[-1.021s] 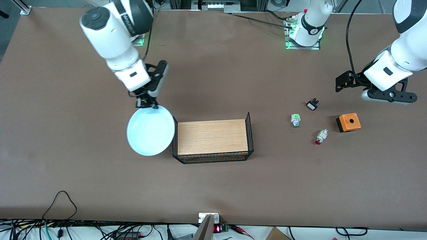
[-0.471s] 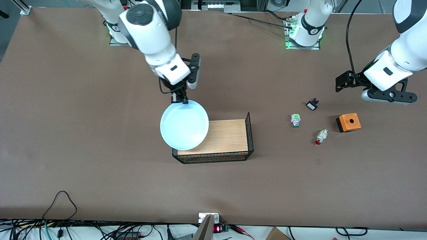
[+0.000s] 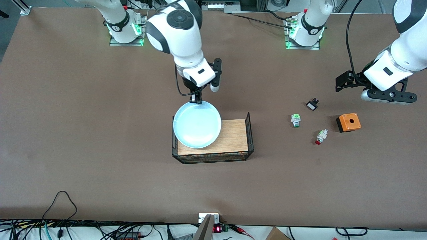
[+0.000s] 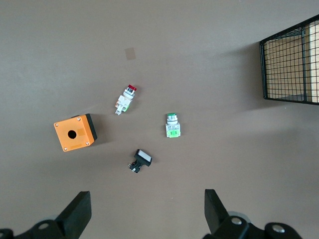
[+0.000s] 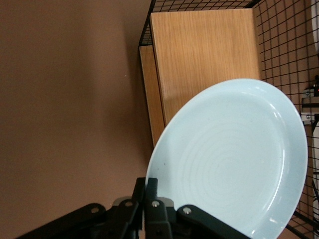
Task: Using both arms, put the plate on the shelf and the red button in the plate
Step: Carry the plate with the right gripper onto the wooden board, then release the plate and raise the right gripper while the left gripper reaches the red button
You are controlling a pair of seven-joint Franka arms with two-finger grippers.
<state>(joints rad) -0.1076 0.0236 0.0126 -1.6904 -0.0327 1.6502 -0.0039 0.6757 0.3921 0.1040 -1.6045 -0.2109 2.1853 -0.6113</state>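
Note:
The pale light-blue plate [image 3: 197, 124] hangs in the air over the wire basket [image 3: 249, 133], over its end toward the right arm. My right gripper [image 3: 195, 100] is shut on the plate's rim; the plate [image 5: 234, 159] fills much of the right wrist view, with the shut fingers [image 5: 151, 191] pinching its edge. The red button [image 3: 321, 136] lies on the table next to the orange box [image 3: 348, 122], and shows in the left wrist view [image 4: 126, 98]. My left gripper [image 4: 144, 211] is open and empty, up over the table toward the left arm's end, above the small switches.
The basket holds a wooden board [image 3: 233, 135]. A green-capped switch [image 3: 295, 120] and a small black switch [image 3: 312, 104] lie near the red button. The orange box [image 4: 75, 132] has a hole on top. Cables run along the table's front edge [image 3: 60, 203].
My right arm has carried the plate from beside the basket to over it, moving toward the left arm's end. The left arm has not moved.

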